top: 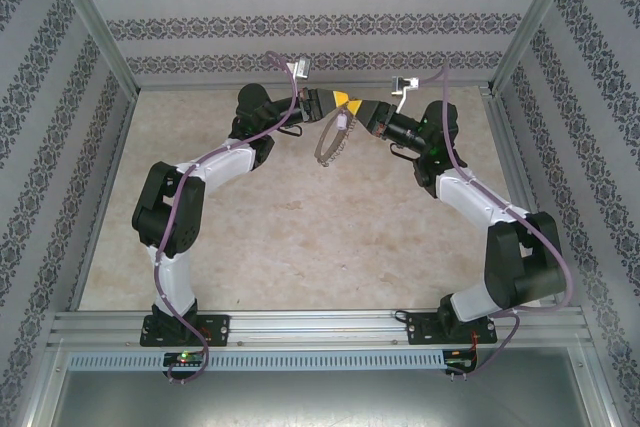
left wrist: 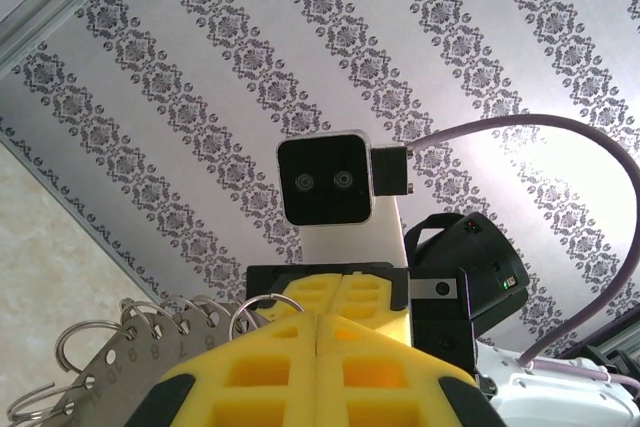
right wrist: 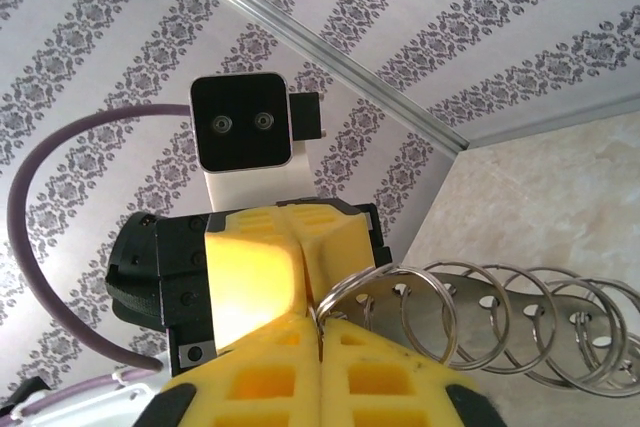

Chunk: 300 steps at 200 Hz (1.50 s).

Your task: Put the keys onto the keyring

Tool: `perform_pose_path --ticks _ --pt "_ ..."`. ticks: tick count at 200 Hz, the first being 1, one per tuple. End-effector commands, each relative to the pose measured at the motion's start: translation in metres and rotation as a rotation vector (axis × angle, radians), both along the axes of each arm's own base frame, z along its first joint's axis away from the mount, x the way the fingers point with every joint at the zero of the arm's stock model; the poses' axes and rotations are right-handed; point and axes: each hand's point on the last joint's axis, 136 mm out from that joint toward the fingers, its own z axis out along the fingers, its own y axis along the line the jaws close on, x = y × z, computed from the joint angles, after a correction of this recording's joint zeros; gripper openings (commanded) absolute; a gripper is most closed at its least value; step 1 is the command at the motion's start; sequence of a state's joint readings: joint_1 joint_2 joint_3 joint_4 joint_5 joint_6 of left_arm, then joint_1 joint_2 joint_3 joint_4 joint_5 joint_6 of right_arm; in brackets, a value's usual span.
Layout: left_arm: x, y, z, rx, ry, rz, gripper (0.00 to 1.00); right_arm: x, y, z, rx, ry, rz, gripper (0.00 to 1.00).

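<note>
Metal keyring (top: 333,139), pinched by left gripper (top: 345,99), right gripper (top: 365,107)

Robot lab test cell; marble-look tabletop (top: 300,247) fenced by bare aluminium frame posts (top: 96,32) at its far corners; wallpapered panels (top: 300,22), striped damask print, close off the tabletop's far, left and right sides; left arm (top: 185,197) and right arm (top: 500,237) bolted to an aluminium rail (top: 320,325) along the tabletop's near edge; slotted cable duct (top: 320,359) just outside that edge; purple cables (top: 562,262) looped along both arms above the tabletop.
</note>
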<state>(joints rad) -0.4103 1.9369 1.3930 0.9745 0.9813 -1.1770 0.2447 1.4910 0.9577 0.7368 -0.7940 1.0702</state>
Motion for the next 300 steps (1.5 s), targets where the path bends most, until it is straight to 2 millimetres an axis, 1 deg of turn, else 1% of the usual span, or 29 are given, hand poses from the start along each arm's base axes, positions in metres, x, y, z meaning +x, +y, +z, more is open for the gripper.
perform_pose_path --ticks 1,29,33,43,64,77,97,116,151,169,190,218,238,300 --pt "-0.009 -0.002 0.005 -0.018 -0.056 -0.027 0.0 0.002 0.001 0.019 0.007 -0.078 0.007 0.0" --pt "-0.006 -0.001 0.003 0.008 -0.05 -0.027 0.0 0.004 -0.005 0.017 -0.02 -0.092 0.015 0.0" --pt "-0.005 0.0 0.001 0.017 -0.049 -0.021 0.03 0.005 -0.006 0.012 -0.032 -0.072 0.021 0.0" --pt "-0.001 0.005 -0.001 0.042 -0.048 -0.007 0.15 0.005 -0.009 0.01 -0.055 -0.077 0.048 0.0" --pt "0.002 0.021 -0.002 0.104 -0.067 0.008 0.31 0.004 -0.016 0.0 -0.096 -0.06 0.118 0.0" --pt "0.002 0.03 -0.006 0.161 -0.081 0.016 0.37 0.002 -0.018 -0.006 -0.111 -0.049 0.171 0.0" --pt "-0.006 0.034 -0.011 0.25 -0.11 -0.021 0.4 -0.005 -0.017 -0.01 -0.136 -0.052 0.24 0.0" --pt "-0.016 0.034 -0.015 0.313 -0.136 -0.07 0.42 -0.011 -0.015 -0.014 -0.159 -0.059 0.289 0.0" --pt "-0.03 0.032 -0.015 0.344 -0.156 -0.167 0.43 -0.017 -0.014 -0.013 -0.173 -0.096 0.321 0.0" --pt "-0.036 0.03 -0.013 0.337 -0.161 -0.207 0.39 -0.021 -0.012 -0.012 -0.173 -0.113 0.349 0.0" --pt "-0.05 0.024 -0.011 0.333 -0.18 -0.272 0.32 -0.027 -0.01 -0.012 -0.173 -0.129 0.384 0.0" --pt "-0.07 0.011 -0.011 0.351 -0.209 -0.353 0.31 -0.027 -0.008 -0.016 -0.171 -0.124 0.398 0.0" --pt "-0.071 0.006 -0.013 0.358 -0.205 -0.364 0.31 -0.031 -0.005 -0.016 -0.17 -0.128 0.415 0.0" --pt "-0.064 0.005 -0.014 0.376 -0.205 -0.33 0.32 -0.041 -0.002 -0.013 -0.168 -0.148 0.449 0.0"
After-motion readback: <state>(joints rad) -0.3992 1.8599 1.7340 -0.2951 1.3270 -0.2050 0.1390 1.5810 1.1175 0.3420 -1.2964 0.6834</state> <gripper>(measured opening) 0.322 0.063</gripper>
